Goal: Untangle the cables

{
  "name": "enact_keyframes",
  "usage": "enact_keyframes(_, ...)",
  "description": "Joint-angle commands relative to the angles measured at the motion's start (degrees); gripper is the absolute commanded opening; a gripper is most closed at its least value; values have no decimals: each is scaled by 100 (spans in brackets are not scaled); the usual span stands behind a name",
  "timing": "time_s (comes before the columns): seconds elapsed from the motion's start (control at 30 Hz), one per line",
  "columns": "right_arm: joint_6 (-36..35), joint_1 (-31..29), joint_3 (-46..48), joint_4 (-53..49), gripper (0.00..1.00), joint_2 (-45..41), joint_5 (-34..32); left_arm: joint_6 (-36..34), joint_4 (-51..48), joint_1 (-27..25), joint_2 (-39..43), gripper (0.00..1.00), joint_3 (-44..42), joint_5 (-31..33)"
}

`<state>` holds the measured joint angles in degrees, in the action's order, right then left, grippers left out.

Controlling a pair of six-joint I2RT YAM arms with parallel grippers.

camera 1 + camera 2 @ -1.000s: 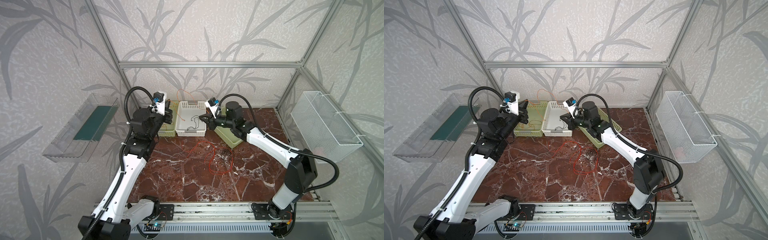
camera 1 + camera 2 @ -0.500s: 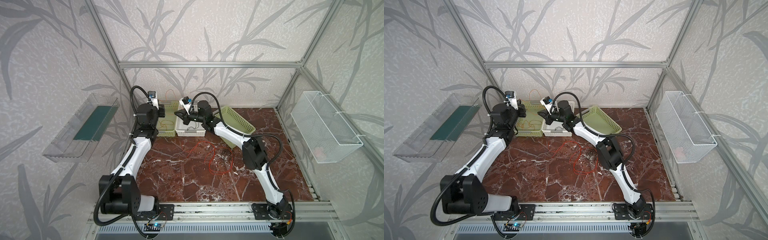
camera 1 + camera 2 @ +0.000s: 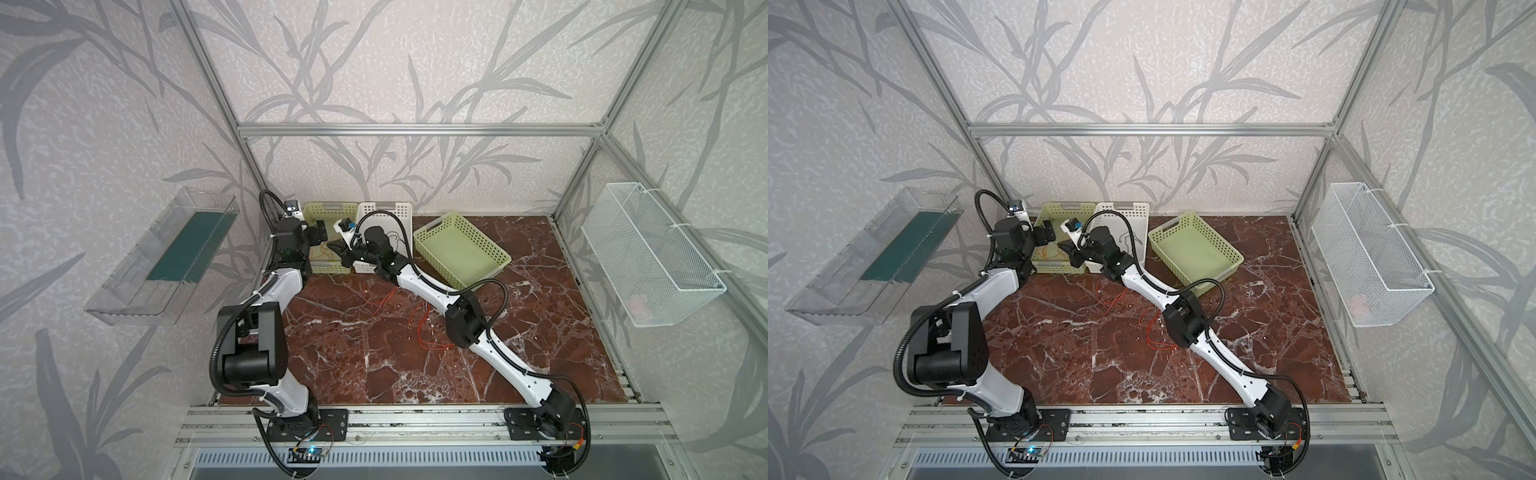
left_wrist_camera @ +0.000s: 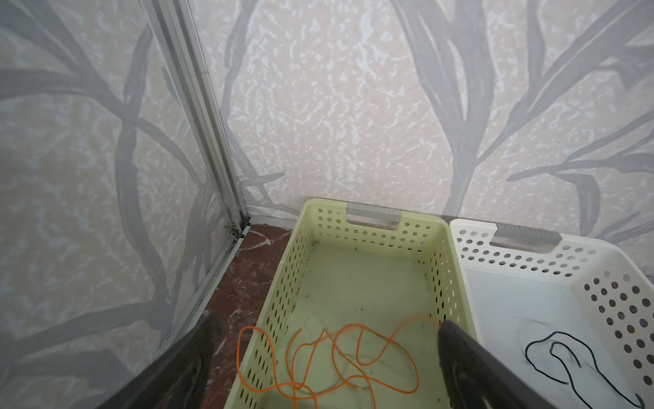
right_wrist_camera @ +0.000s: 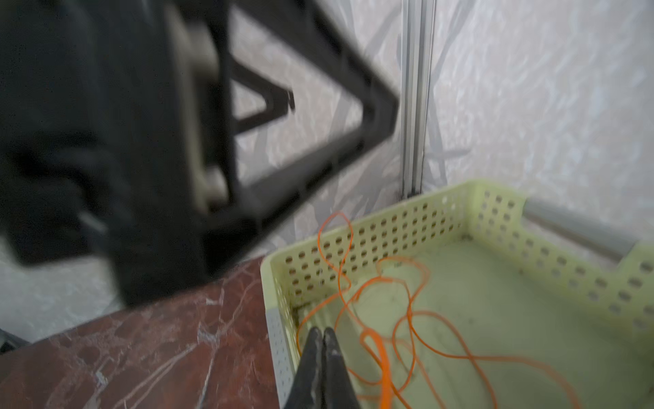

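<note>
Since 1 second ago the left hand point(image 4: 329, 322) has sprung wide open above the pale green basket point(image 4: 375, 226), and the right hand point(image 5: 322, 338) has crossed over from the white basket point(image 4: 531, 255), its tips pressed shut; whether they pinch a strand cannot be told. The thin orange cable point(image 5: 385, 356) lies looped in the green basket, 1 loop draped over its wall. A black cable point(image 4: 566, 334) rests in the white basket, and red cables point(image 3: 419, 330) sprawl on the surface point(image 3: 374, 374). Both hands should probably lift straight up, so that no loop snags and drags out.

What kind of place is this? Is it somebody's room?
Probably a robot test booth, not a room: two robot arms bolted to a rail, a metal frame around a marble-look table, and baskets holding thin cables.
</note>
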<state>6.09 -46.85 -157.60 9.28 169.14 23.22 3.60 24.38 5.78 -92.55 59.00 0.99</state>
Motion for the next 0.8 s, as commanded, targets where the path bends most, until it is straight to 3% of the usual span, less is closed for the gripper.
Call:
enact_keyframes(0.0,-289,-13,-54,-336,1,-265,-279,451,121,-7,461,99,-194,-154)
enact_keyframes(0.17,-264,-17,-118,-379,2,-267,-213,632,-20,-18,973,99,-604,-818)
enact_keyframes(0.3,-200,-16,-89,-481,7,-315,-359,644,-351,-33,1337,99,-846,-836)
enact_keyframes(0.43,-152,-35,-134,-462,30,-306,-600,709,-639,-33,1494,99,-963,-742)
enact_keyframes(0.57,-166,-35,-388,-764,66,-317,-769,928,-962,-33,1582,99,-968,-605)
enact_keyframes(0.77,-295,-29,-311,-1331,88,-890,-478,957,-1842,-33,1680,99,-874,-191)
